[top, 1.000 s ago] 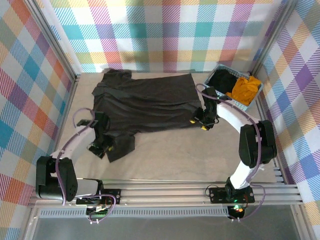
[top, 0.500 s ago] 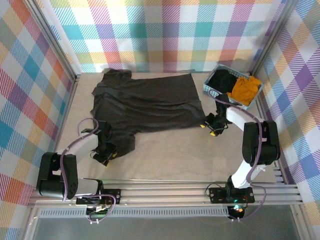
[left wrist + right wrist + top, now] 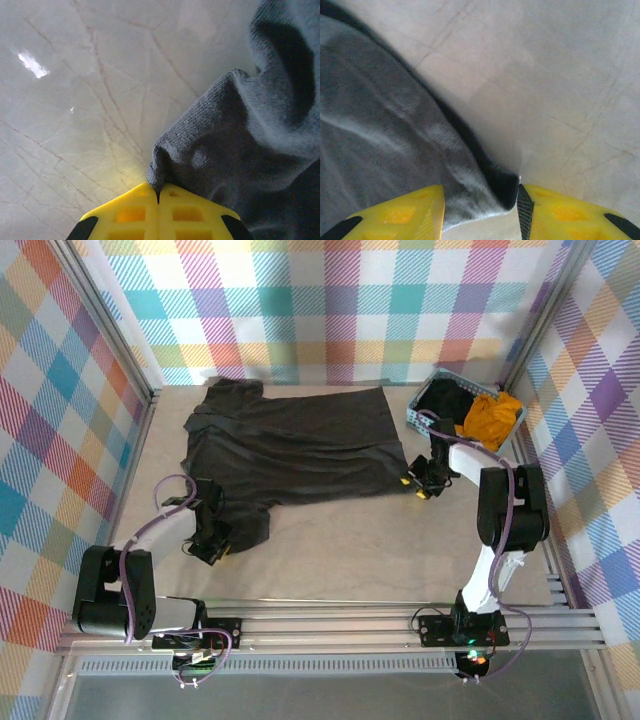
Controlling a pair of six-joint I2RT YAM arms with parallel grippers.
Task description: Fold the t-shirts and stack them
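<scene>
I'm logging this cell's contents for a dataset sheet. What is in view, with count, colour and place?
charcoal-grey t-shirt: one, dark grey, spread flat on the table's far half
black t-shirt: one, black, bunched in the basket
mustard-orange t-shirt: one, orange, in the basket beside the black one
basket: one, light blue, far right corner
table: one, pale beige
walls: three, pastel plaid, around the table
left gripper: one, yellow-tipped, shut on the charcoal-grey t-shirt's near-left edge
right gripper: one, yellow-tipped, jaws apart around that shirt's near-right corner
</scene>
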